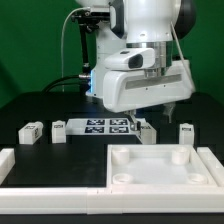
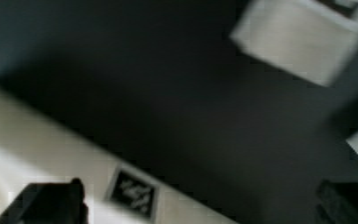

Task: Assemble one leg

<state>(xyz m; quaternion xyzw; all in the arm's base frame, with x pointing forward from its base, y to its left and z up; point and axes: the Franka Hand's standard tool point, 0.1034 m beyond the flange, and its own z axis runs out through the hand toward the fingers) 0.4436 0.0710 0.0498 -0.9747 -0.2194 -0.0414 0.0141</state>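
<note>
Though stubby, a smooth white blocky leg (image 1: 147, 133) near the hand (image 1: 156, 116)

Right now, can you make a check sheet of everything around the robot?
Surface: dark table.
Job's things: leg, leg, leg, leg, none on the panel.
Clutter: marker board; white rail at the front.
Grippers: gripper open, holding nothing.
Cables: black cable beside the arm.
Surroundings: green wall.
</note>
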